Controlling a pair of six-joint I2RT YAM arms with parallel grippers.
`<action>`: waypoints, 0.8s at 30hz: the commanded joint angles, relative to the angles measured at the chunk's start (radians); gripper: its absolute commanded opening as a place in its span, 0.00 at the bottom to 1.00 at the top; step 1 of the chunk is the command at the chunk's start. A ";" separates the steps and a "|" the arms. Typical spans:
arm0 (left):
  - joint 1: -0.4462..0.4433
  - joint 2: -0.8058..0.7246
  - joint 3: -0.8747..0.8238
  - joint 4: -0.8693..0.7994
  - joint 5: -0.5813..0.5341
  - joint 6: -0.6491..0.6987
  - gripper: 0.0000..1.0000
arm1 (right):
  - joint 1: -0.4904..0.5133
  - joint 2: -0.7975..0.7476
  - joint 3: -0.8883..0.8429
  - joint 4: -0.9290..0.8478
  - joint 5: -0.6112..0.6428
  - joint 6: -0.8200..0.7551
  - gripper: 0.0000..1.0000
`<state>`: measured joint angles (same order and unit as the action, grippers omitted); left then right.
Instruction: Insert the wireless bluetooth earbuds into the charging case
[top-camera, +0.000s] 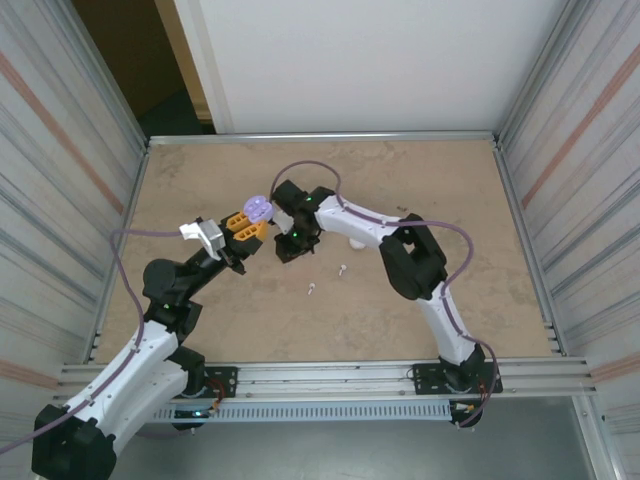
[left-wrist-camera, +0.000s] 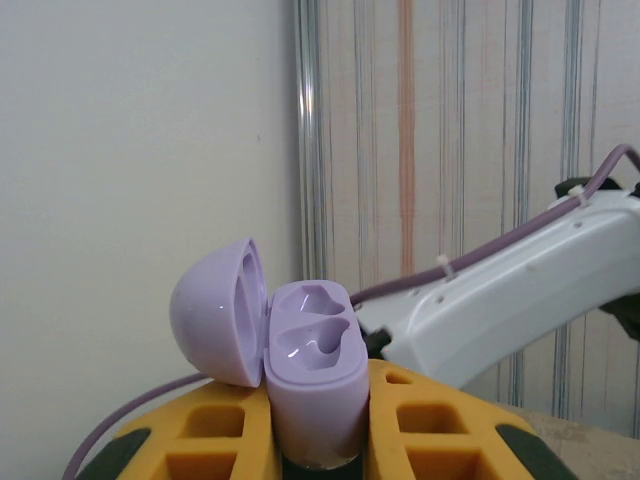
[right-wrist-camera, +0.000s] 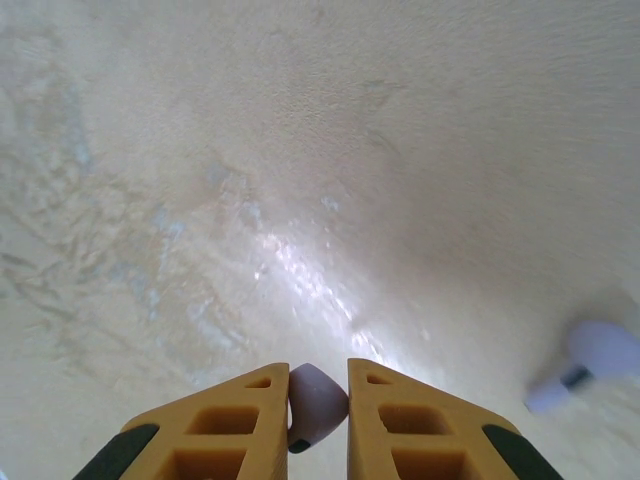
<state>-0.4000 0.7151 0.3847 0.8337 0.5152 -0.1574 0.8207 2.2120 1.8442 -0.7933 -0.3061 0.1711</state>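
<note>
Your left arm is raised with the wrist level. The left gripper is clamped on the base of the purple case, which stands upright between the fingers, its lid hinged open to the left and both sockets showing. Your right arm reaches across, wrist bent down over the table. The right gripper pinches a purple earbud between its fingertips. A second purple earbud, blurred, lies on the table to the right of those fingers.

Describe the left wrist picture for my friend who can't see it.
A lilac plastic charging case, lid flipped open and both sockets empty, stands upright clamped between the left gripper's yellow fingers. The other arm's white link and purple cable cross behind it.
</note>
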 joint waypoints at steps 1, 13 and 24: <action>0.006 0.009 0.030 0.009 0.001 0.026 0.00 | -0.029 -0.144 -0.068 0.036 0.011 -0.023 0.17; 0.004 0.145 0.029 0.080 0.006 0.033 0.00 | -0.155 -0.511 -0.330 0.126 -0.103 -0.024 0.17; 0.001 0.298 0.071 0.125 0.101 0.036 0.00 | -0.247 -0.730 -0.405 0.146 -0.135 -0.045 0.17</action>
<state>-0.4000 0.9924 0.4156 0.8883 0.5610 -0.1352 0.5781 1.5417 1.4506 -0.6567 -0.4175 0.1619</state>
